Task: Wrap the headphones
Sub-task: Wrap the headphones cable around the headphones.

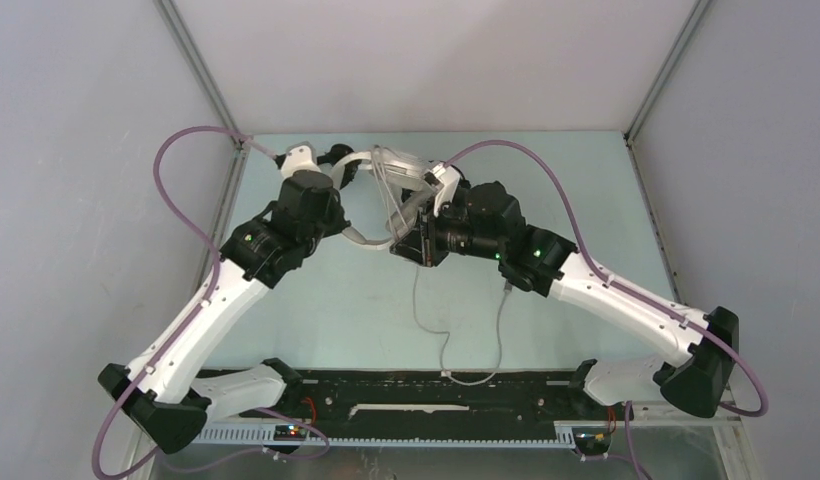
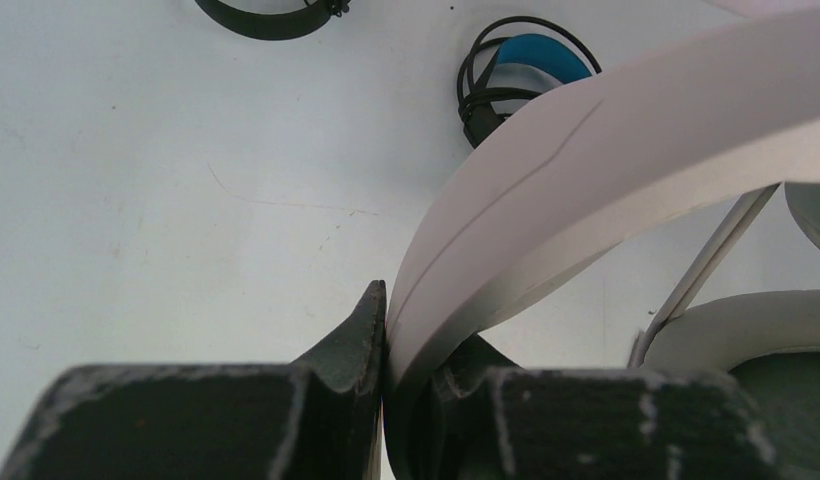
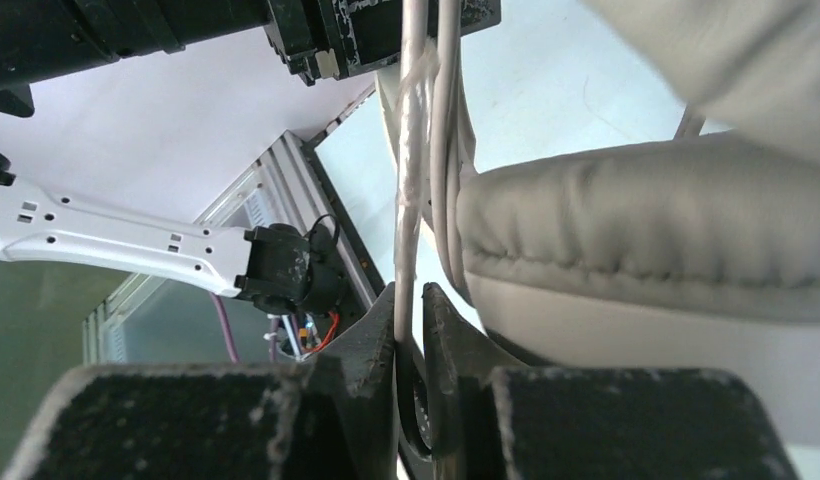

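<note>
— Where is the white headset (image 1: 358, 160)?
— Toward 12 o'clock over the desk (image 1: 326, 320).
— And the fingers?
— The left fingers (image 2: 351, 340) clamp its headband (image 2: 606, 150). The right fingers (image 3: 371, 345) pinch its cable (image 3: 404, 200).
— The others?
— In the left wrist view, the blue-banded pair (image 2: 531, 55) lies at 1 o'clock and the black pair (image 2: 271, 15) at 11.

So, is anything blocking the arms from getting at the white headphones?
Nothing visible does. The left end effector is shut on the headband, and the right end effector pinches the cable beside the ear cushion.
</note>
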`<state>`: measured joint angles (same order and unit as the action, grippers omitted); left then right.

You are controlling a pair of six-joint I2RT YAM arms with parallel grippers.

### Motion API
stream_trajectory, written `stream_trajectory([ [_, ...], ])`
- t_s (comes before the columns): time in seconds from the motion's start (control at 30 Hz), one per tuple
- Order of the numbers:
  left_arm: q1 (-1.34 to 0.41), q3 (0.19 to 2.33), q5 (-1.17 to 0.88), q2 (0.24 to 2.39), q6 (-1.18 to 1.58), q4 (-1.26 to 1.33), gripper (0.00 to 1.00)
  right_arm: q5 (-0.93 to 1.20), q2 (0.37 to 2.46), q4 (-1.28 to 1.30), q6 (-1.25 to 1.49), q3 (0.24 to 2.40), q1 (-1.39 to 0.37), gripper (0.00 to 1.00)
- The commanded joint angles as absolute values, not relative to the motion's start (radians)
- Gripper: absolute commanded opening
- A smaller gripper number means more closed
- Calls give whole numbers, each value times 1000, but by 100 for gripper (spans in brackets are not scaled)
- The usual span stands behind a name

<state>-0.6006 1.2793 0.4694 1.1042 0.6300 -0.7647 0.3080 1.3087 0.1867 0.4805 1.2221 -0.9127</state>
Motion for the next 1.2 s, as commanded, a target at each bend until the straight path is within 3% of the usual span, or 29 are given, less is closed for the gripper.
stream_trajectory([
  [0.0, -587, 1367, 520, 1052, 735, -660, 0, 192, 1252, 163, 413, 1205, -940, 14],
  [0.5, -585, 1421, 488, 1032, 790, -670, 0, 48, 1263, 13, 403, 1112, -998, 15],
  [0.77, -586, 1454, 465, 1050, 807, -695, 0, -72, 1290, -211, 382, 1006, -1036, 15],
  [1.17, -586, 1514, 507, 1082, 785, -741, 0, -23, 1322, -544, 264, 805, -1072, 18],
])
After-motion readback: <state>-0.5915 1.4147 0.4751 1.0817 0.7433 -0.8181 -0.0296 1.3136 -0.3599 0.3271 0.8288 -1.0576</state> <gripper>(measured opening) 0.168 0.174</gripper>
